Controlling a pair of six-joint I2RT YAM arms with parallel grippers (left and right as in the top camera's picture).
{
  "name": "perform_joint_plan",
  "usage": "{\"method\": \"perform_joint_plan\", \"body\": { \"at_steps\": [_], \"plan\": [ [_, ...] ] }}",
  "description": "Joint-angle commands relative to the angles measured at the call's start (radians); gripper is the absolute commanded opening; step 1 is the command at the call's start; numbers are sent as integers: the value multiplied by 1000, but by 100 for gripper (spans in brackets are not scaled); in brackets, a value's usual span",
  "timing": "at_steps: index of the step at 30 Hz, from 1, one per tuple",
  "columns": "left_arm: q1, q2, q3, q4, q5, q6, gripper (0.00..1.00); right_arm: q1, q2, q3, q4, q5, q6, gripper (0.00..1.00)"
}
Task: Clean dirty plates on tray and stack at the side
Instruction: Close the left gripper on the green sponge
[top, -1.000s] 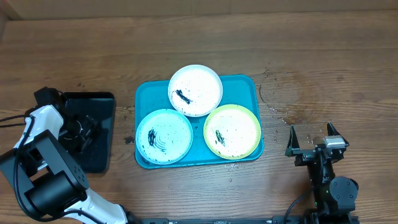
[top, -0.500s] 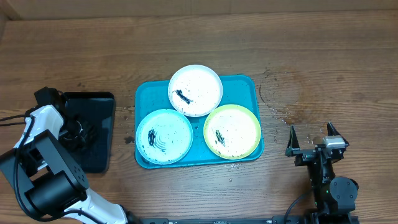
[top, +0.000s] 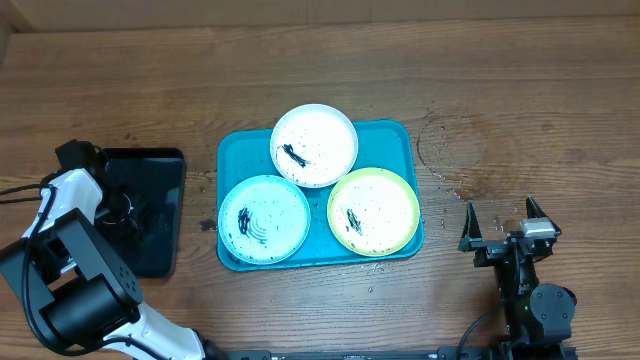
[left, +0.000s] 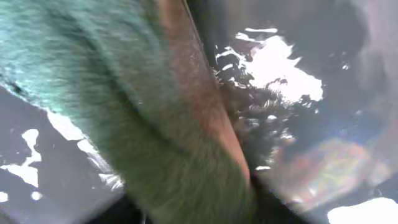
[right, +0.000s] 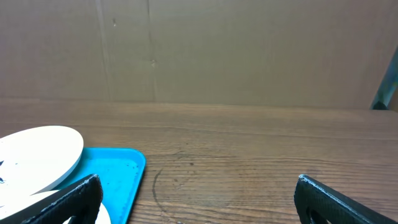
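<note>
1. Left gripper (top: 135, 213) hangs low over the wet black tray (top: 165, 165) at the left of the table (top: 500, 100). A green-and-orange sponge (left: 143, 124) fills its wrist view, and whether the jaws have closed on it cannot be told.
2. Right gripper (top: 508, 222) stands wide and empty at the right front, well apart from the tray (top: 395, 133).
3. All three plates lie on the tray: the white plate (top: 314, 145) at the back, touching the teal plate (top: 264, 218) at front left and the green plate (top: 373, 211) at front right. Each carries black smudges.
4. By this evidence the job has barely begun, with no plate wiped and none stacked at the side. Three wipes and the stacking appear to remain.
</note>
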Motion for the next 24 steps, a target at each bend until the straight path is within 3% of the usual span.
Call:
{"method": "perform_joint_plan", "body": {
  "at_steps": [1,10,24],
  "plan": [
    [3,17,9,47,-4,-11,100,5,-6,-10,6,2,-1,100],
    [3,17,9,144,-12,-61,100,5,-6,-10,6,2,-1,100],
    [3,17,9,158,-139,-97,100,5,-6,-10,6,2,-1,100]
  ]
}}
